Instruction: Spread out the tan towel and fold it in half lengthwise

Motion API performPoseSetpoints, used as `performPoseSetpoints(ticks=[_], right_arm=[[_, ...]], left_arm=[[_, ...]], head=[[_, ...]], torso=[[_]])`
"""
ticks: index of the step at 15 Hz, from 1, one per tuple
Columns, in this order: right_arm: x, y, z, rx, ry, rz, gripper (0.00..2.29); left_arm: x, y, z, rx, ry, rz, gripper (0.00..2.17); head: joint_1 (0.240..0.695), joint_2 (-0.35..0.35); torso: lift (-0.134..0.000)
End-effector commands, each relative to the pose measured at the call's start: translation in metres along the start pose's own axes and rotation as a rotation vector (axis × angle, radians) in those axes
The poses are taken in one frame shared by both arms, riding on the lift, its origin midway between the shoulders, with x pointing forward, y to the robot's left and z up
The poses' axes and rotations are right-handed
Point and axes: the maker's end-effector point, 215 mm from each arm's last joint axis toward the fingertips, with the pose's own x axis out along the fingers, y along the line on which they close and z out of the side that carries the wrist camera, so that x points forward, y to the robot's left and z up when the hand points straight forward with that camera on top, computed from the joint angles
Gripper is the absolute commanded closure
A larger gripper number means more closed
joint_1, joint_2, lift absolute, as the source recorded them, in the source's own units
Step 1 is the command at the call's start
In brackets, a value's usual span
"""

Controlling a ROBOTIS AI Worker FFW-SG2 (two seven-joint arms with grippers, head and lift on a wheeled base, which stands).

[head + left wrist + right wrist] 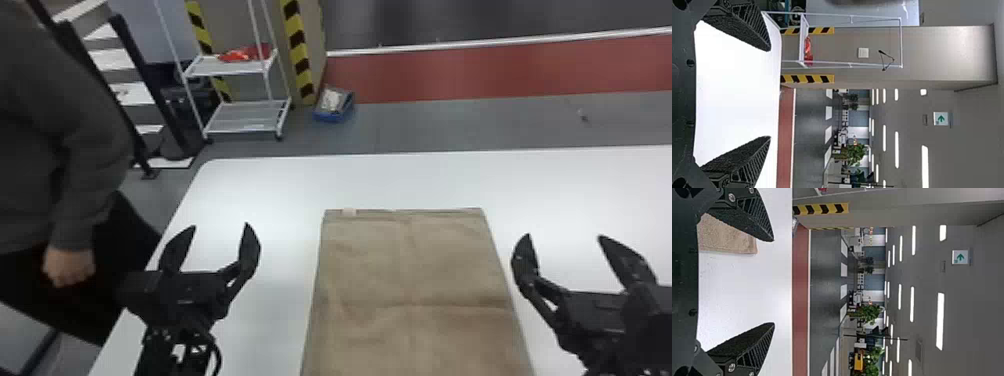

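- Nearest me in the head view, the tan towel (410,280) lies flat on the white table (270,190), between my two grippers; its near part runs out past the bottom edge. One crease crosses it from side to side, and fainter ripples run elsewhere.
- My left gripper (220,226) is off the towel's left side, over the table, with its fingers spread wide apart, released.
- My right gripper (564,236) is off the towel's right side, also released, fingers wide. In its wrist view, a corner of the towel shows beside one finger.
- At the towel's far end, the edge is nearly straight, and a small pale tag (349,212) sits near the left corner.
- Beyond the table I see a white wire cart (245,117) with something red (245,53) on its upper shelf.
- Near the cart, a blue box (334,105) with pale contents rests on the grey floor.
- Past that, a red band (475,75) crosses the floor.
- Farthest off, my left wrist view shows leafy plants (856,154).
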Motion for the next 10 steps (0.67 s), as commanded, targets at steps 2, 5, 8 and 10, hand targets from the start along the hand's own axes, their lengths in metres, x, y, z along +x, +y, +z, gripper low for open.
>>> performPoseSetpoints(ticks=[2,5,8,10], right_arm=[[0.003,-0.002,-0.001,-0.002,0.005,-0.002,0.12],[0.016,-0.004,-0.012,-0.012,0.031,0.012,0.12],[0.039,-0.006,-0.019,0.051,0.036,0.069,0.12],[0.055,-0.007,-0.019,0.065,0.037,0.090,0.12]], left_arm=[[0.001,0.000,-0.001,0.001,0.003,0.000,0.08],[0.001,-0.001,-0.002,0.008,0.007,-0.002,0.08],[0.001,-0.002,-0.003,0.010,0.009,-0.006,0.08],[0.000,-0.001,-0.004,0.014,0.013,-0.006,0.08]], head=[[0.695,0.188],[0.695,0.186],[0.695,0.182],[0.695,0.180]], torso=[[-0.125],[-0.125],[-0.125],[-0.125]])
